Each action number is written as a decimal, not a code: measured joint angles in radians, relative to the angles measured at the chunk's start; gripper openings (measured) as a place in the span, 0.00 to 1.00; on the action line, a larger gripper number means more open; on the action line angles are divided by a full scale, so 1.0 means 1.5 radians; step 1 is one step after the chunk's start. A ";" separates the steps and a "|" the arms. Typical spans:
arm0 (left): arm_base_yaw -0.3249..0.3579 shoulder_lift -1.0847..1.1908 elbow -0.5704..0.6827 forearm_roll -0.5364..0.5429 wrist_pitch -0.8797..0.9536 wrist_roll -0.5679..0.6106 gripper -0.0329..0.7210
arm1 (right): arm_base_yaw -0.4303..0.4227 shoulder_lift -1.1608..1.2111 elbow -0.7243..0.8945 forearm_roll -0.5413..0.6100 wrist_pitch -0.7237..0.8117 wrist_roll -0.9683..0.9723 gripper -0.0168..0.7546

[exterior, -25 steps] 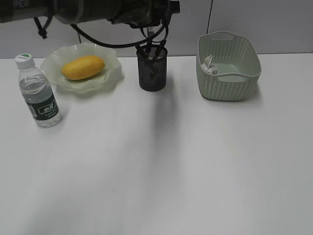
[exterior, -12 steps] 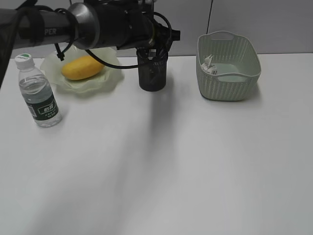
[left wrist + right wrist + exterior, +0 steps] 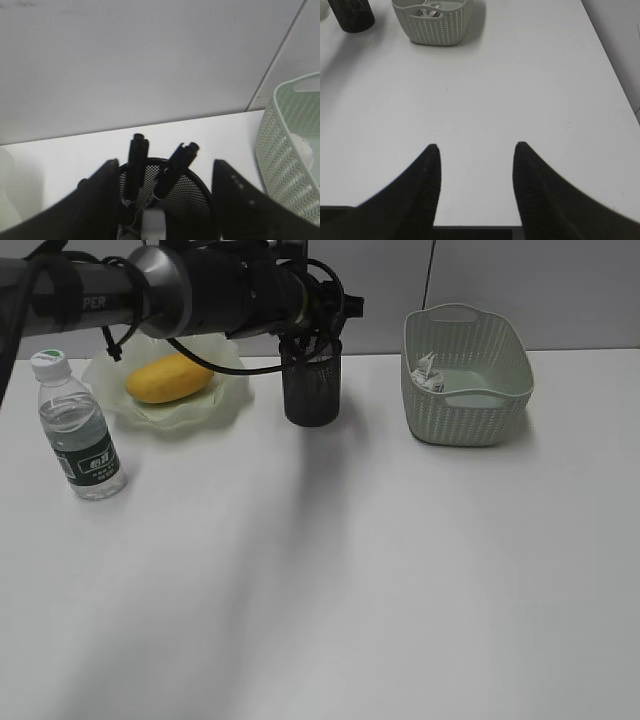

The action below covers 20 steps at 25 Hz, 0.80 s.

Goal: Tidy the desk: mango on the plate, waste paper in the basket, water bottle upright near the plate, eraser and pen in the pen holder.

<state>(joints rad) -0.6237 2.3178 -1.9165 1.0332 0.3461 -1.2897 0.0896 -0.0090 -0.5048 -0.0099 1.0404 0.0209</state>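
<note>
Pen holder standing on the desk between plate and basket, three dark pen-like tops poking above its mesh rim. Left pincer straddling that rim from above, spread wide, nothing gripped. Mango lying on the plate; water bottle upright just beside the plate; waste paper inside the basket. Judged the last step, dropping items into the holder, apparently done; next likely only lifting the left arm straight up without tipping the cup.

From the left wrist view: the holder's interior, with a pale piece low between the pens, possibly the eraser, too unclear to confirm; hidden in the exterior view behind the arm. Right pincer seen only in its own wrist view, spread wide and empty over bare desk, well apart from the basket.
</note>
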 joint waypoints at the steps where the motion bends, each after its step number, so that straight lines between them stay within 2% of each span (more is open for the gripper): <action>1: 0.000 0.000 0.000 0.001 -0.001 0.000 0.66 | 0.000 0.000 0.000 0.000 0.000 0.000 0.52; 3: 0.001 0.000 0.000 0.001 -0.001 0.000 0.76 | 0.000 0.000 0.000 0.000 0.000 0.000 0.52; 5: 0.001 0.000 0.000 0.001 0.001 0.000 0.79 | 0.000 0.000 0.000 0.000 0.000 0.000 0.52; 10: 0.001 -0.033 0.000 0.000 0.013 0.000 0.81 | 0.000 0.000 0.000 0.000 0.000 0.000 0.52; 13: 0.001 -0.082 0.001 -0.026 0.035 0.014 0.78 | 0.000 0.000 0.000 0.000 0.000 0.001 0.52; 15: 0.003 -0.122 0.001 -0.070 0.051 0.095 0.75 | 0.000 0.000 0.000 0.000 0.000 0.001 0.52; 20: 0.034 -0.202 0.001 -0.259 0.111 0.407 0.70 | 0.000 0.000 0.000 0.000 0.000 0.001 0.52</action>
<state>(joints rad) -0.5729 2.0151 -1.9156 0.6441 0.5125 -0.6786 0.0896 -0.0090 -0.5048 -0.0099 1.0404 0.0217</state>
